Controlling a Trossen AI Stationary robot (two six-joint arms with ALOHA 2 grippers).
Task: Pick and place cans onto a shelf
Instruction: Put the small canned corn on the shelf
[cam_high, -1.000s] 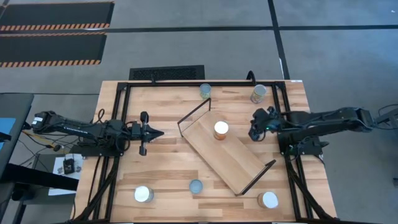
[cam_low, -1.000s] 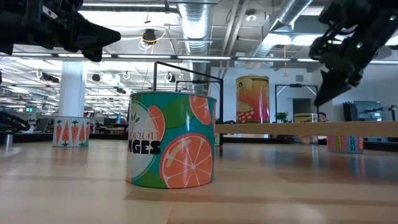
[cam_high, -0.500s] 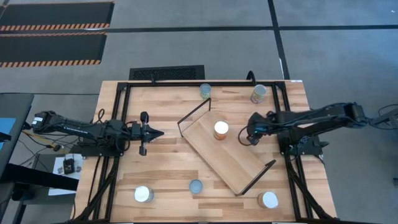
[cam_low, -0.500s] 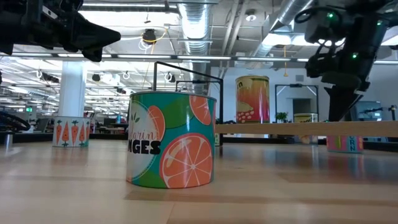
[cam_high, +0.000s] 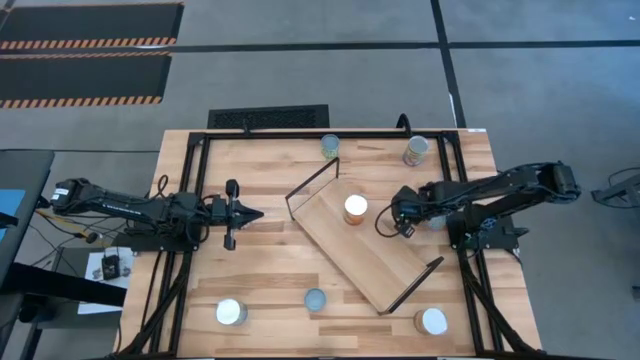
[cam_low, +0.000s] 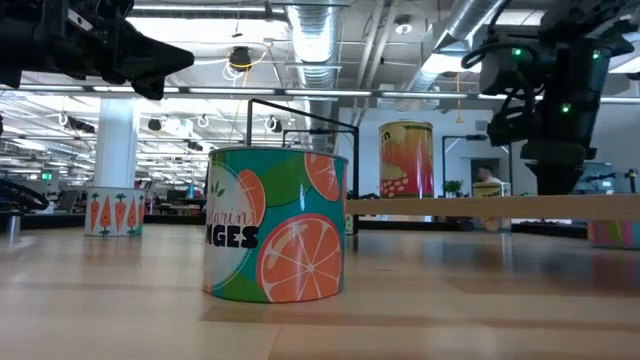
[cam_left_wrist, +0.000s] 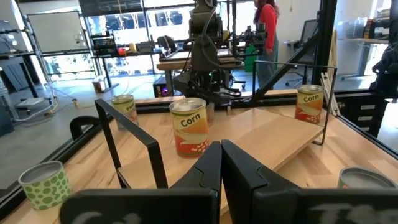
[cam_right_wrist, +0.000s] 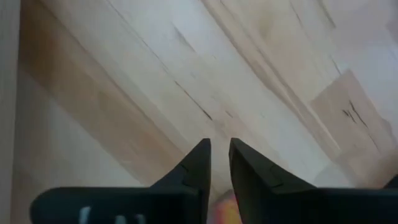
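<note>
The shelf (cam_high: 372, 256), a pale-wood board with black wire end frames, lies slantwise at the table's middle. One corn can (cam_high: 355, 208) with a white top stands on it; it also shows in the left wrist view (cam_left_wrist: 188, 127). My right gripper (cam_high: 386, 226) is part open and empty. It points down over the shelf's right edge, just right of that can, and its wrist view (cam_right_wrist: 219, 152) shows wood and a bit of a colourful can. My left gripper (cam_high: 256, 213) is shut and waits above the table, left of the shelf.
Loose cans stand on the table: two at the far edge (cam_high: 330, 146) (cam_high: 416, 150), three near the front (cam_high: 231, 312) (cam_high: 315, 299) (cam_high: 432, 321). The orange-label can (cam_low: 275, 225) stands close to the low camera. A black frame (cam_high: 300, 133) borders the table.
My right gripper has gone down and slightly toward the table's front. It has tipped from slanting to pointing straight down. It has opened slightly. My left arm has kept still.
</note>
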